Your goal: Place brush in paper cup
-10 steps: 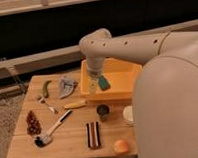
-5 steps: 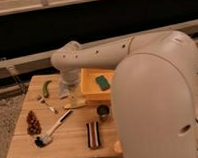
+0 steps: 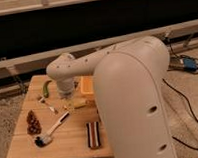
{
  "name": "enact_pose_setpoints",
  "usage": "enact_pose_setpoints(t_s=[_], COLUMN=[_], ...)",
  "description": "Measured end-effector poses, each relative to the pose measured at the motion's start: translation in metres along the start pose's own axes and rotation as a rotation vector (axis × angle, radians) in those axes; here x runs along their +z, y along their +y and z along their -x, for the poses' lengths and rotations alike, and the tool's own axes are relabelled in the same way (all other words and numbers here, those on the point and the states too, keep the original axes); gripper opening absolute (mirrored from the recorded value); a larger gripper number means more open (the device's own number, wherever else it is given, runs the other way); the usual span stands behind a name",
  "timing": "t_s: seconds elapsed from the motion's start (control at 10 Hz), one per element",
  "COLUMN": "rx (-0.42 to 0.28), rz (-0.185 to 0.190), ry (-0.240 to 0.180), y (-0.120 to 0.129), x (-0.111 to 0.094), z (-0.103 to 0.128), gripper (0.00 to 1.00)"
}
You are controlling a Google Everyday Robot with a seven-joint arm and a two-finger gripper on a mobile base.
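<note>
Jaws spread wide, empty, hanging low above the bench (image 3: 71, 145).
Brush (image 3: 55, 128) flat on bench, down-left of jaws, apart.

No text, label, brand, number or sign could be read anywhere in the view. The white shell of the arm (image 3: 128, 92) carried no legible marking. The dark striped item (image 3: 93, 135) on the wooden table (image 3: 71, 147) showed pale bands only, perhaps a pattern rather than print. The gripper (image 3: 68, 97), low over the back part of the table at the end of the arm, bore no mark that could be made out.
</note>
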Motion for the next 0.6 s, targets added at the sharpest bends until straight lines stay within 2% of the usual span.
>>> enact_pose_setpoints(t_s=[0.3, 0.6], rx=[-0.040, -0.109], rz=[0.022, 0.025], ry=[0.007, 0.025], y=[0.007, 0.019], x=[0.023, 0.047], z=[0.009, 0.025], gripper=[0.80, 0.80])
